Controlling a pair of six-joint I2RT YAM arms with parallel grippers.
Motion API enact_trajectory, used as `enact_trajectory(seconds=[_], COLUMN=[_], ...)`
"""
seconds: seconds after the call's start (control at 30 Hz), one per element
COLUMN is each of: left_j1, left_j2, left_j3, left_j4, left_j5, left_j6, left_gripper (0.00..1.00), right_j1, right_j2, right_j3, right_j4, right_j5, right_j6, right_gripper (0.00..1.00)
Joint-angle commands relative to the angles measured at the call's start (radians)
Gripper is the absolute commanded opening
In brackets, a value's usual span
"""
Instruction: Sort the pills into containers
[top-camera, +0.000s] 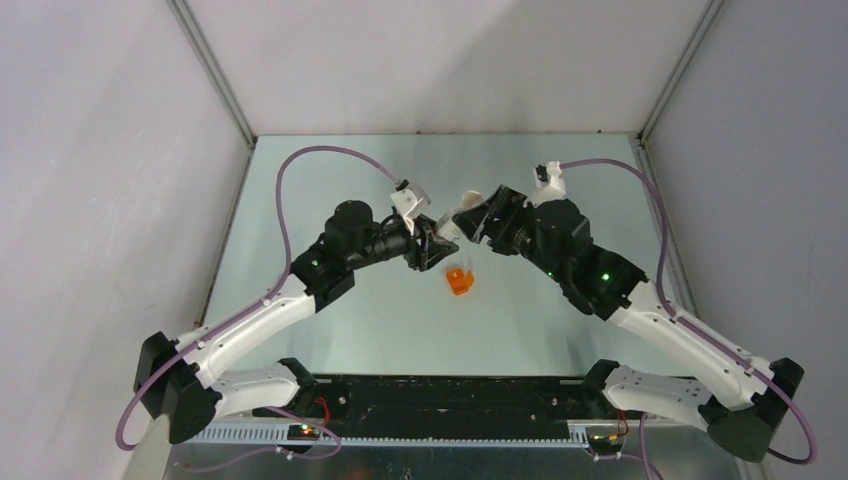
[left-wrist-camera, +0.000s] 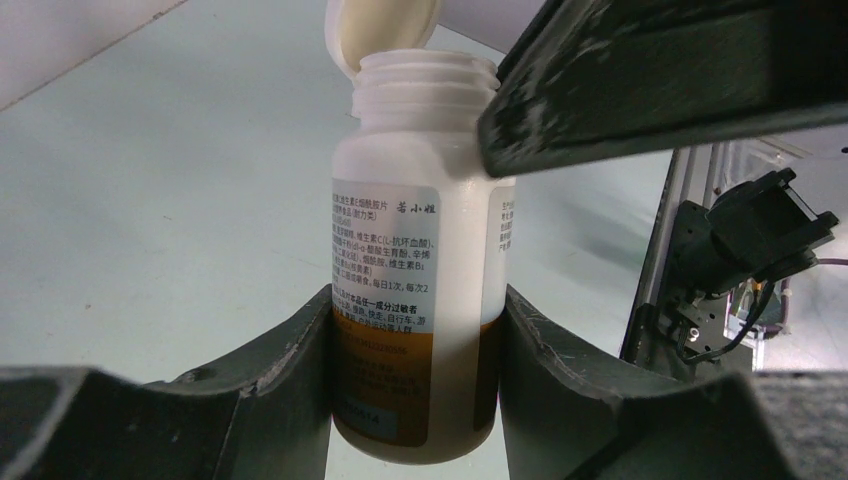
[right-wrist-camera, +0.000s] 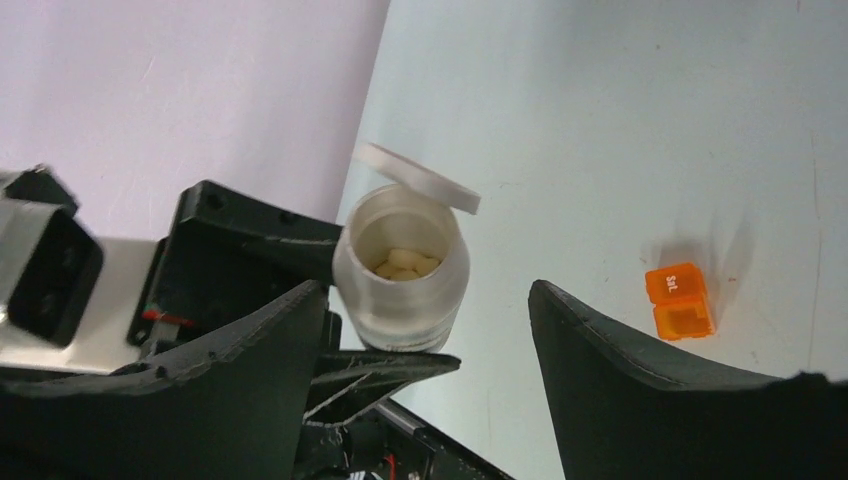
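Observation:
My left gripper (left-wrist-camera: 418, 300) is shut on the lower body of the white pill bottle (left-wrist-camera: 420, 230), holding it above the table. The hinged cap (left-wrist-camera: 385, 30) is flipped open. Seen from the right wrist, pale pills (right-wrist-camera: 405, 263) lie inside the open bottle (right-wrist-camera: 400, 290), and the cap (right-wrist-camera: 420, 178) hangs off its far rim. My right gripper (right-wrist-camera: 428, 290) stands open just above the bottle mouth with nothing between its fingers. From overhead, both grippers (top-camera: 432, 245) (top-camera: 472, 218) meet at the bottle (top-camera: 447, 230). The orange cup (top-camera: 459, 281) (right-wrist-camera: 680, 302) sits on the table close by, lid open.
White enclosure walls and metal posts (top-camera: 215, 70) bound the table (top-camera: 560, 330) at the back and sides. A black base bar (top-camera: 450, 395) and a slotted rail (top-camera: 400, 432) run along the near edge between the arm bases.

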Motion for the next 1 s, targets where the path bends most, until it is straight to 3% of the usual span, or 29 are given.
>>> enact_trajectory(seconds=[0.0,0.47,0.53,0.6,0.7,0.73,0.77,0.9,0.97], left_j1=[0.000,0.001,0.000,0.000,0.000,0.000,0.001,0.003,0.010], left_j2=[-0.015,-0.010,-0.010,-0.013,-0.024,-0.032,-0.034,-0.065,-0.081], left_j3=[0.038,0.035,0.035,0.034,0.029,0.027,0.027,0.020,0.019], left_j4=[0.072,0.085,0.083,0.079,0.073,0.071,0.069,0.061,0.055], left_j5=[-0.018,-0.012,-0.014,-0.018,-0.036,-0.038,-0.037,-0.030,-0.014], left_j6=[-0.031,-0.068,-0.071,-0.079,-0.093,-0.098,-0.100,-0.107,-0.109], left_gripper=[0.04,0.22,0.23,0.28,0.49,0.54,0.66,0.97,0.99], right_j1=[0.013,0.004,0.004,0.001,-0.003,-0.005,-0.008,-0.017,-0.035], right_j2=[0.034,0.106,0.114,0.119,0.119,0.117,0.114,0.080,0.060], right_j3=[0.000,0.000,0.000,0.001,0.000,0.000,0.001,0.000,-0.003], right_j4=[0.084,0.165,0.172,0.177,0.189,0.193,0.200,0.217,0.230], right_j5=[0.088,-0.023,-0.044,-0.060,-0.093,-0.100,-0.113,-0.161,-0.223], right_j6=[0.072,0.103,0.109,0.106,0.083,0.074,0.049,-0.066,-0.125], right_gripper=[0.78,0.70,0.67,0.56,0.31,0.27,0.23,0.21,0.20])
